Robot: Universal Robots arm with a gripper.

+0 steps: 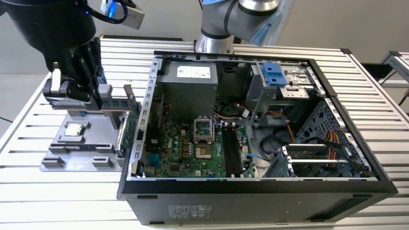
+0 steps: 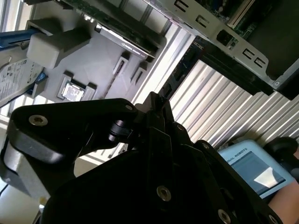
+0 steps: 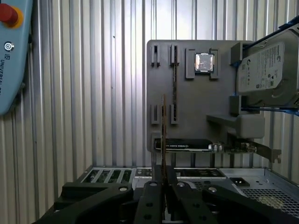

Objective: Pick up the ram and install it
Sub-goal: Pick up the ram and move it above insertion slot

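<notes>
The ram (image 3: 162,121) shows edge-on as a thin dark stick in the first wrist view, pinched between my black fingers. My gripper (image 3: 163,184) is shut on it. The stick hangs over the grey parts fixture (image 3: 191,98), beside its narrow upright holders. In the exterior view my gripper (image 1: 95,84) is over that fixture (image 1: 80,160), on the exterior view's left of the open computer case (image 1: 255,201). The black memory slots (image 1: 230,151) lie on the green motherboard inside the case, apart from the gripper.
On the fixture sit a small square silver chip (image 3: 204,62), a silver hard drive (image 3: 261,67) with blue handle, and a long dark card (image 3: 187,145). A blue-grey pendant (image 3: 11,46) lies on the slatted table (image 1: 383,86). The case walls stand high around the motherboard.
</notes>
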